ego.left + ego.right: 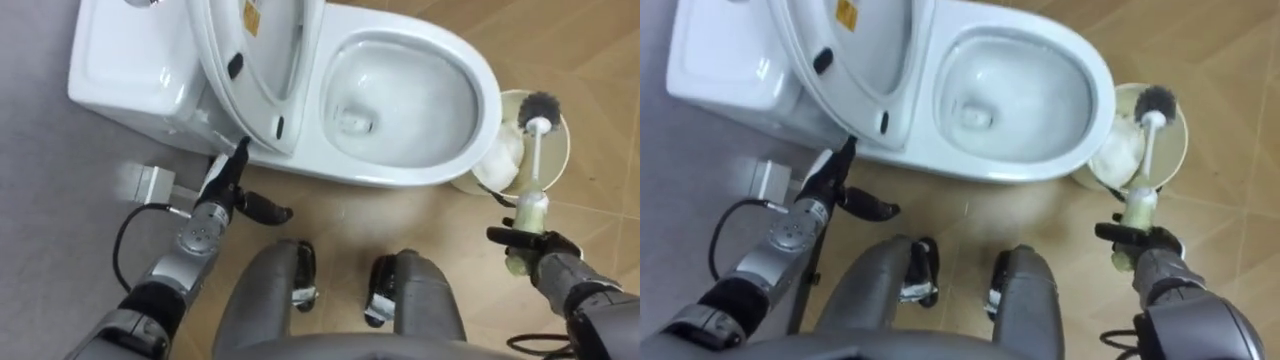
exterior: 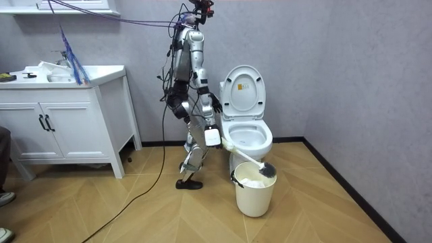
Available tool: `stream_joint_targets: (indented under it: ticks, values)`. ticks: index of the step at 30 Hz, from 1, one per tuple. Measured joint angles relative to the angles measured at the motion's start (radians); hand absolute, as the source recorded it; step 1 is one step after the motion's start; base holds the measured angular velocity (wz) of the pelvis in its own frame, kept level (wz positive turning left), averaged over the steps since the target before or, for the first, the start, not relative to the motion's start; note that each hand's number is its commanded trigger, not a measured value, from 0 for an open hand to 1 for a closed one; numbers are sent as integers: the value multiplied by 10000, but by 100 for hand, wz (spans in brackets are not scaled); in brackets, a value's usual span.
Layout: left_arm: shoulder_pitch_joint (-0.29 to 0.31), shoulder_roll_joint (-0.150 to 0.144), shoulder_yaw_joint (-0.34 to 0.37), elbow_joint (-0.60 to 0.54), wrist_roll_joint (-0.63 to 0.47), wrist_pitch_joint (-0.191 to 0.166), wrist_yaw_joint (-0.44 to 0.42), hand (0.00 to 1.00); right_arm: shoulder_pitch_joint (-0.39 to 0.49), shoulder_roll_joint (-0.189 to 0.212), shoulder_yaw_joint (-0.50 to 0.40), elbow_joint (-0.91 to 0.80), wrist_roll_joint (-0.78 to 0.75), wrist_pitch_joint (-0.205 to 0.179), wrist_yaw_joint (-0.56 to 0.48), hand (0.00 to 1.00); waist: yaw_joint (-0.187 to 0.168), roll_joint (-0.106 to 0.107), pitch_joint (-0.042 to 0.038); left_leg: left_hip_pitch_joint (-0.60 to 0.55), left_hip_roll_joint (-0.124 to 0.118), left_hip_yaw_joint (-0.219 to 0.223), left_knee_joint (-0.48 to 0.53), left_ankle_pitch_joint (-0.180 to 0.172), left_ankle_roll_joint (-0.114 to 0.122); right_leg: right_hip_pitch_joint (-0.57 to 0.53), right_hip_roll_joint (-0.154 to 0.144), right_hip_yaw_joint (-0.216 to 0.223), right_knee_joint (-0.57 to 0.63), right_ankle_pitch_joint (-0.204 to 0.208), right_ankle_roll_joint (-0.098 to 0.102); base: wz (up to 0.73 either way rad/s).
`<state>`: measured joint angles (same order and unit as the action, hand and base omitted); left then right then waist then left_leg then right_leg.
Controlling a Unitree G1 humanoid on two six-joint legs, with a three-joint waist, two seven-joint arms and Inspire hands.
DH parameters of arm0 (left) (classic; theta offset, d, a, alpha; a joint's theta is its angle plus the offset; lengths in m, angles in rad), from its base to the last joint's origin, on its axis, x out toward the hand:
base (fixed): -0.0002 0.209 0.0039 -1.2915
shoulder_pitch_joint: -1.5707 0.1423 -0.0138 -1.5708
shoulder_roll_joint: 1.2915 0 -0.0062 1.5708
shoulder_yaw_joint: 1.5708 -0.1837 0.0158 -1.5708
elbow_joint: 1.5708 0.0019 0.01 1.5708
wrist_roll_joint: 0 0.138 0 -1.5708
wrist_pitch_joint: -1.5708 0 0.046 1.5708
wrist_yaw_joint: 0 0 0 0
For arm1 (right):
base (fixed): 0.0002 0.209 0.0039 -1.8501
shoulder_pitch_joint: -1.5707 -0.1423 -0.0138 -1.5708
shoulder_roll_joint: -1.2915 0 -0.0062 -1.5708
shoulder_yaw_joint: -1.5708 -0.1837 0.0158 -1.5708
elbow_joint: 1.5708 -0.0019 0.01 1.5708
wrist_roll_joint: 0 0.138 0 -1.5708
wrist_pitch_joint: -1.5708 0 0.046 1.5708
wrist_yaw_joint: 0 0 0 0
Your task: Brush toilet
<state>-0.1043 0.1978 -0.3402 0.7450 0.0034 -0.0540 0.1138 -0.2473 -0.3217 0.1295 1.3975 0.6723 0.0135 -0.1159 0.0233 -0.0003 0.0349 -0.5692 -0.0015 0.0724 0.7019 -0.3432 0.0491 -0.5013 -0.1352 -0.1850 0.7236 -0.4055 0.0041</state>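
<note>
Left eye view: the white toilet (image 1: 488, 95) lies straight ahead with its lid and seat (image 1: 262, 62) raised against the tank, and the bowl is open and wet inside. A small yellow label (image 1: 250, 18) sits on the lid's underside; its print is too small to read.

The right hand (image 1: 533, 246) shows at the lower right, fingers curled round the pale green grip of the toilet brush (image 1: 537, 160). The brush slants down from the hand, and its dark bristle head hangs over the cream bucket (image 1: 566, 140) just beside the toilet's front. Something white and crumpled lies in the bucket.

The left hand (image 1: 233, 186) shows at the lower left. Its fingers are straight and point up at the toilet's side below the raised seat, with the thumb spread out to the right; it holds nothing. Whether the fingertips touch the porcelain cannot be told. A small white box (image 1: 150, 182) sits near the tank.

From the room view, the robot stands close against the toilet's side, between it and a white vanity cabinet (image 2: 64, 125). The brush slants down to the bucket on the wooden floor (image 2: 324, 209).
</note>
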Motion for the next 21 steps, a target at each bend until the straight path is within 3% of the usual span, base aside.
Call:
stream_joint_targets:
  ticks: [4,6,9,11,14,18,21]
  values:
    - [646,102,449,17,159,-125,12,0,693,294,-637,-83,184,6,-113,100,-209,-199,-143,1281,-100,-197,-920,138,-38,1420,90,-190,-1112,223,131,10]
    - [919,140,550,2,306,-122,15,0,1050,304,-693,-96,333,7,-161,100,-207,-199,-161,1922,-89,-204,-1385,220,-38,2112,185,-229,-1768,417,176,-2]
    - [1502,189,726,-303,505,-121,22,0,1527,376,-1108,-316,386,7,-261,100,-329,-174,-252,2787,-115,-294,-2340,513,-37,3133,333,-366,-2983,899,233,3]
    - [2183,191,937,-906,925,-110,21,0,1843,542,-1412,-608,352,5,-515,100,-494,-215,-273,3447,-124,-271,-3063,739,-44,3836,439,-380,-3848,1262,264,-2]
    - [2870,187,1259,-1714,1330,-126,20,0,2225,696,-1646,-1108,291,5,-810,100,-520,-311,-275,4008,-152,-313,-3491,826,-70,4498,513,-406,-4441,1433,287,-1]
    - [3378,162,1996,-1808,1460,-190,-137,0,2684,799,-1768,-1515,-456,6,-987,100,-429,-526,-356,4630,-165,-320,-3776,868,-110,5214,624,-447,-4967,1575,267,1]
    - [3783,179,2228,-1792,1448,-190,-136,0,2805,804,-1830,-2269,-967,-2,-1254,100,-440,-520,-348,4955,-148,-332,-3943,895,-156,5534,674,-541,-5240,1667,257,-1]
